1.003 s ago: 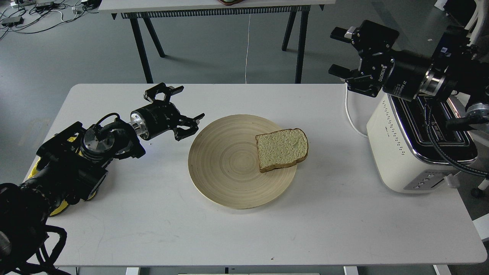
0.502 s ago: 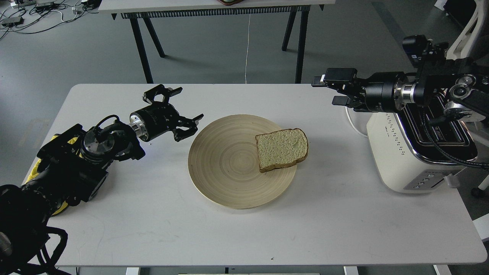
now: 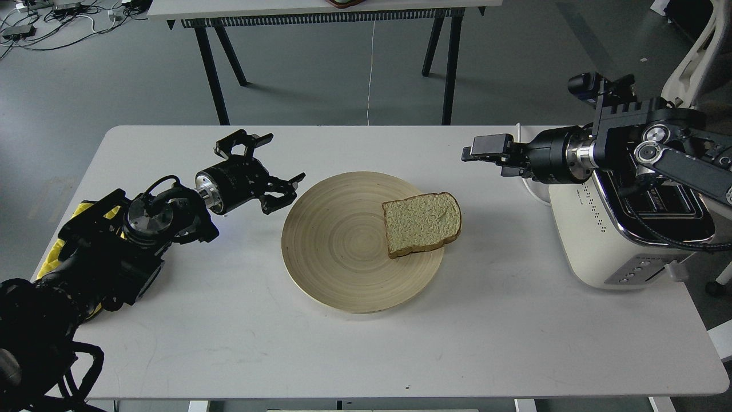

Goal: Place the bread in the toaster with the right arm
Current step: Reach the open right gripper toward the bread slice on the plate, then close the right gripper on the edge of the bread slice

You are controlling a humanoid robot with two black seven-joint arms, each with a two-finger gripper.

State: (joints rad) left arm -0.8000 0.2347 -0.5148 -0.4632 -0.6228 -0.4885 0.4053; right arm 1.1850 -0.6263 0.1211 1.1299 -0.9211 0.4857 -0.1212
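I see the pale, brown-crusted slice of bread (image 3: 422, 224) lying flat on the right part of the round bamboo plate (image 3: 337, 252), overhanging its rim slightly. My right gripper (image 3: 483, 154) hangs above the white table (image 3: 229, 343), up and to the right of the plate — seen side-on, so I cannot tell its spread. The cream-white, chrome-topped toaster (image 3: 595, 229) stands well right of the plate. My left gripper (image 3: 274, 166), fingers spread wide and empty, hovers just left of the plate.
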